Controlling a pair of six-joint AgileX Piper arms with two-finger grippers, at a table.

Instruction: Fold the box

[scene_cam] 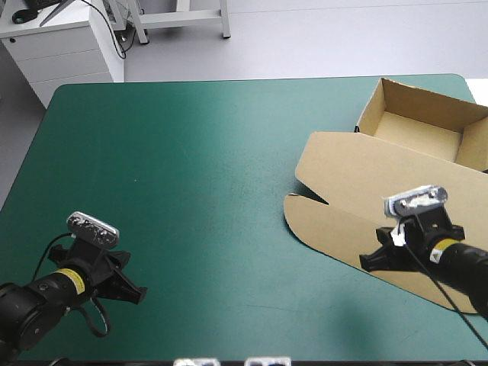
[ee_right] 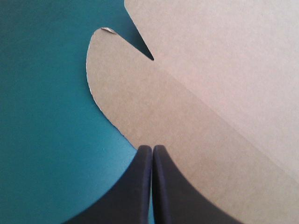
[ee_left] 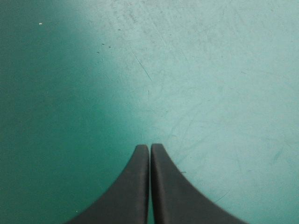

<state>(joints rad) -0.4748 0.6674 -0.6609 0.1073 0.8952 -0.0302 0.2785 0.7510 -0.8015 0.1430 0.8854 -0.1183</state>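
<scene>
The counter (scene_cam: 175, 191), rounded at its corners and laid with a teal-green cover, carries a box (scene_cam: 415, 107) of brown board: an open tray by the far right corner. Its lid (scene_cam: 358, 179) lies flat on the cover, a rounded flap (scene_cam: 305, 217) at its left end.

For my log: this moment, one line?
box: open tray, lid flat | left gripper: shut over teal-green cover | right gripper: shut over lid
</scene>
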